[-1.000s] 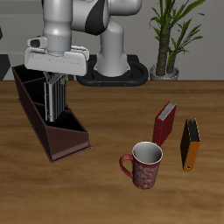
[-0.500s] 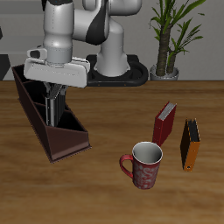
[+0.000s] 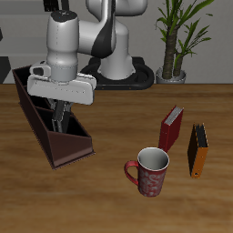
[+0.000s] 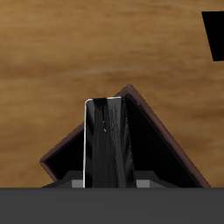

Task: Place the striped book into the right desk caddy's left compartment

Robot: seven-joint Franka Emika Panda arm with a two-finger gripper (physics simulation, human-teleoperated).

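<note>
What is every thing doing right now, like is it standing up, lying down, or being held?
striped book: upright, held partly inside the caddy's end section.
tool: shut on the striped book, lowered at the caddy.
right desk caddy: open-topped, flat on the table.
mug: upright, opening up.
red book: standing, leaning a little.
orange-and-black book: standing on edge.
plant: upright at the back.

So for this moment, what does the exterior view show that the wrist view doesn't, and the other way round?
Only the exterior view shows the red book, the orange-and-black book, the red mug, the potted plant and the whole arm. Only the wrist view shows the striped book close up, upright between the hand's fingers, partly inside the caddy's end compartment. Both show the right desk caddy and the wooden table; the hand sits low over the caddy in the exterior view.
</note>
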